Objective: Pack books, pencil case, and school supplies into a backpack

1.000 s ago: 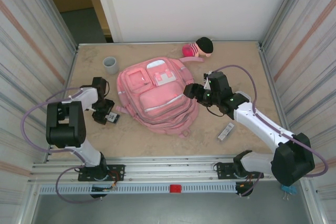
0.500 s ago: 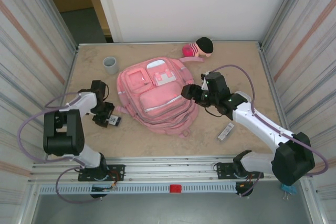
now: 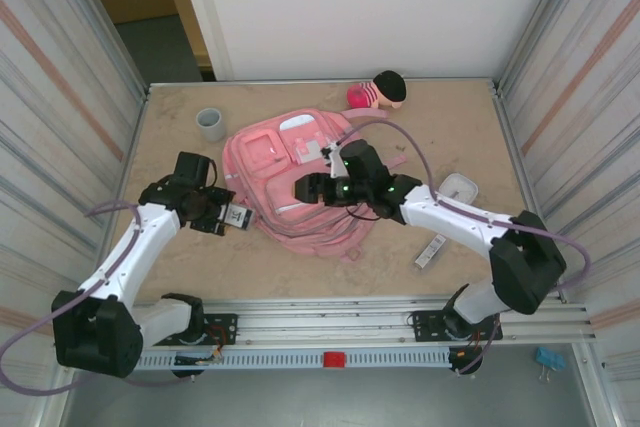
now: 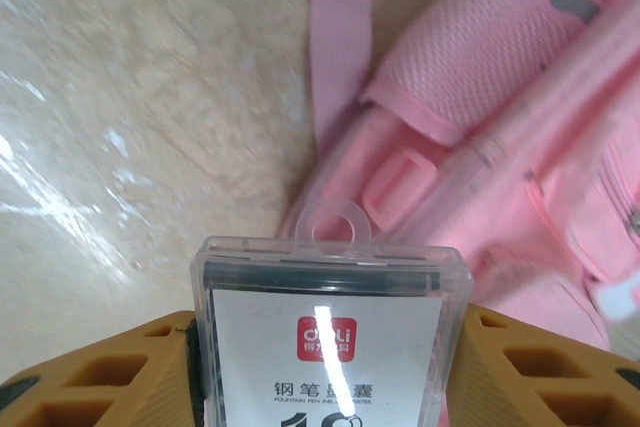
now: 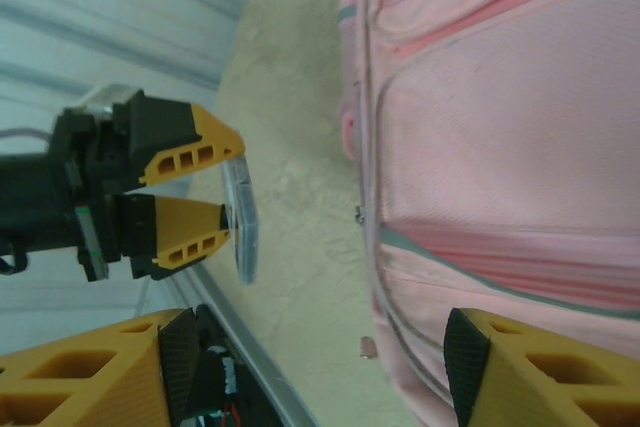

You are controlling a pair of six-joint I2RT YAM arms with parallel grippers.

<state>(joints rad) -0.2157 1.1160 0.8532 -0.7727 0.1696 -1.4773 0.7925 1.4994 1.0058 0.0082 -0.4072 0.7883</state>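
Both grippers have swung in on the pink backpack point(image 3: 262, 157).
By the worktop's near edge the grey-white strip point(image 3: 430, 250) lies unmoved. The left gripper point(image 3: 222, 217), clenched on a clear Deli cartridge box point(image 4: 330, 317), has brought it to the backpack's left side. The right gripper point(image 3: 305, 188), jaws parted and empty, has crossed to above the backpack's front, uncovering a white rounded-square box point(image 3: 457, 187) toward the right edge.

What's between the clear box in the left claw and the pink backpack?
Bare tabletop, in the right wrist view, separates the backpack from the clear case in the left gripper.
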